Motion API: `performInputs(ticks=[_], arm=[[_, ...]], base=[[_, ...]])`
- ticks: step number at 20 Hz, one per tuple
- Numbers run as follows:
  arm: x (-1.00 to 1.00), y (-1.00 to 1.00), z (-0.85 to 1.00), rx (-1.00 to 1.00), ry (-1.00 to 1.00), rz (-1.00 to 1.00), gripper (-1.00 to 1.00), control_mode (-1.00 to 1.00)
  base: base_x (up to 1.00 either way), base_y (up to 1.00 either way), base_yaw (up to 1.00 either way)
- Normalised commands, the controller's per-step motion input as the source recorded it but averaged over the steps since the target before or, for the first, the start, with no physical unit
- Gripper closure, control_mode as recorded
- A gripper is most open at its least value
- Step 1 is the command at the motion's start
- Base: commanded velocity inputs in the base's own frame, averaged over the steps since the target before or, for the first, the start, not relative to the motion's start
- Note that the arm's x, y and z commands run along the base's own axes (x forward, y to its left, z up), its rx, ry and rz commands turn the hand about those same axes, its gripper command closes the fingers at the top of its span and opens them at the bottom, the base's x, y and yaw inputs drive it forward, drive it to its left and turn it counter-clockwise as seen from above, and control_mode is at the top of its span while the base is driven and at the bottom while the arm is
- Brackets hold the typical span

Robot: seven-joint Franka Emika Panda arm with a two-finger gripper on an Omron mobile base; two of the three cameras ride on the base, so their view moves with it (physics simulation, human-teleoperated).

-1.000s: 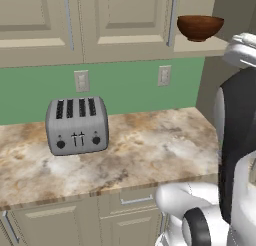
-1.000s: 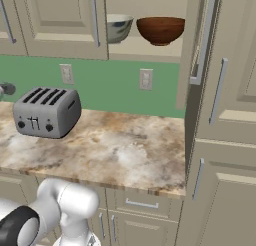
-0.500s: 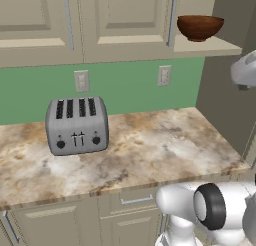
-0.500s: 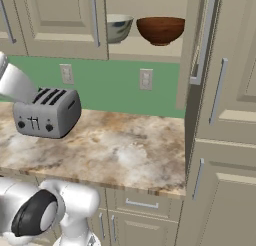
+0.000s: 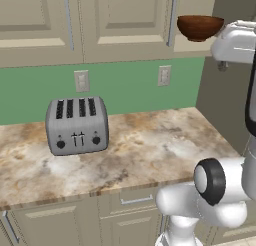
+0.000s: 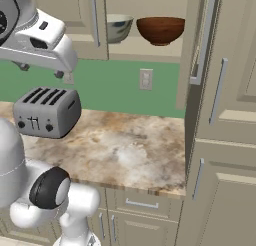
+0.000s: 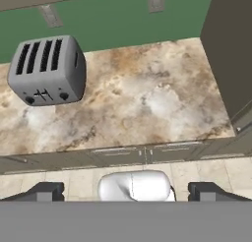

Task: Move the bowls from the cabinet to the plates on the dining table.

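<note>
My claw point(image 7: 126, 192) hangs high above the bench point(image 7: 147, 113), pointing down at it. Its two dark fingertips point(image 7: 47, 191) stand wide apart at the bottom of the hand view, with nothing between them and nothing held.

Far below the claw and off to its left, a silver four-slot toaster point(image 7: 47, 71) sits on the mottled beige-brown stone bench, close to the green back wall point(image 7: 123, 22). Two pale wall sockets are set into that wall, one above the toaster point(image 5: 81, 81) and one further right point(image 5: 163, 75). The stone straight below the claw is bare. Along the bench's front edge runs a row of beige drawers point(image 7: 118, 155) with slim silver handles.

Moving right, the beige cabinet point(image 6: 80, 20) hangs above the bench, level with my raised arm in the right base view. Its door stands open, edge-on, with a long silver bar handle point(image 6: 202, 37). On the shelf inside, the grey-white bowl point(image 6: 119, 28) sits at the left and the reddish-brown bowl point(image 6: 160, 30) just beside it at the right; whether they touch I cannot quite tell. Both bowls are upright and well apart from my claw, which is out in front of the cabinet.

Furthest right stands a tall beige unit point(image 6: 225, 140) with panelled doors, flush against the end of the bench.
</note>
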Motion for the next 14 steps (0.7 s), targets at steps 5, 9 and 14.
performInputs(ticks=[5, 9, 14], arm=[[0.50, 0.00, -0.10, -0.05, -0.07, 0.02, -1.00, -1.00], [0.47, 0.00, 0.00, -0.05, -0.22, 0.00, -1.00, -1.00], [0.51, 0.00, 0.01, -0.01, -0.26, 0.00, -1.00, -1.00]], base=[[0.00, 0.00, 0.00], [0.00, 0.00, 0.00], [0.00, 0.00, 0.00]])
